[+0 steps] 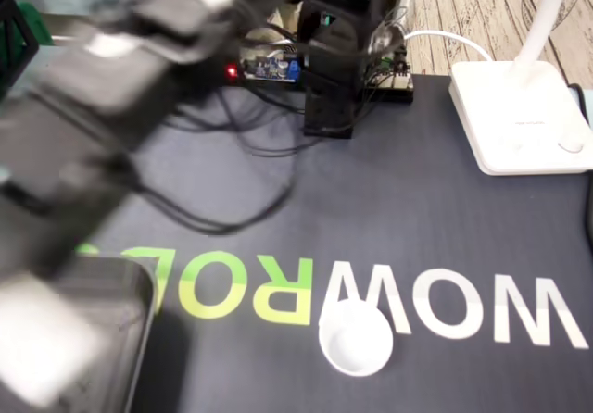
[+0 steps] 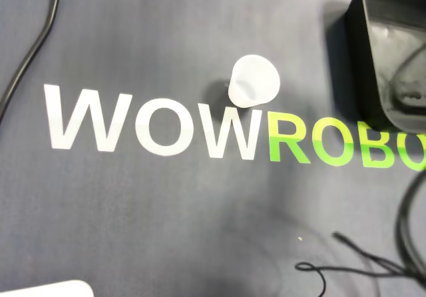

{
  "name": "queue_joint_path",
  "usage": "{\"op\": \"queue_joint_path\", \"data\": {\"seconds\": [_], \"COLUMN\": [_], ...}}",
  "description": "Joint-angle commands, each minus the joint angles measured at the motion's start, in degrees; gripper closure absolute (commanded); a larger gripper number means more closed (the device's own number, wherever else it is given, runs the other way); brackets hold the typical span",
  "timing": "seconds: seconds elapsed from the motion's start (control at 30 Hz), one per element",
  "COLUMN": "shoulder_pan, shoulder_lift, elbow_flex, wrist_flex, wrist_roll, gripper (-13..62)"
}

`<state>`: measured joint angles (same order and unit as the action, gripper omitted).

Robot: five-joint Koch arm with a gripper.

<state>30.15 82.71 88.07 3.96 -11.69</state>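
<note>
Plainly, the white cup (image 1: pixel 356 339) (image 2: pixel 253 79) stands free on the dark mat (image 1: pixel 417 237) (image 2: pixel 166 230), mouth up. It rests against the last white W of the printed lettering, where the green letters begin, and nothing touches it. The black tray (image 1: pixel 111 320) (image 2: pixel 373 50) lies well apart from it, and both views cut it off at the frame edge. In the fixed view the arm (image 1: pixel 111 98) sweeps across the left side as a heavy blur (it is very close to the lens) and hides part of the tray. Its gripper (image 1: pixel 42 339) is only a pale smear low on the left, so I cannot tell whether the jaws are apart, together or holding anything. Behind sit loose cables (image 1: pixel 232 144), a black stand (image 1: pixel 335 61) and a white lamp base (image 1: pixel 519 117).
</note>
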Motion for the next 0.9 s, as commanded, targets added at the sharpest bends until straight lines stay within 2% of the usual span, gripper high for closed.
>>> {"op": "queue_joint_path", "data": {"seconds": [0.0, 0.17, 0.27, 0.87], "shoulder_pan": [1.49, 3.60, 5.27, 7.56], "shoulder_lift": [-3.34, -12.48, -19.69, -26.89], "elbow_flex": [-6.42, -16.96, -25.22, -23.73], "wrist_flex": [-0.53, 0.44, -0.35, -3.34], "wrist_roll": [6.33, 18.19, 38.50, 75.15], "gripper": [47.4, 47.5, 47.5, 47.4]}}
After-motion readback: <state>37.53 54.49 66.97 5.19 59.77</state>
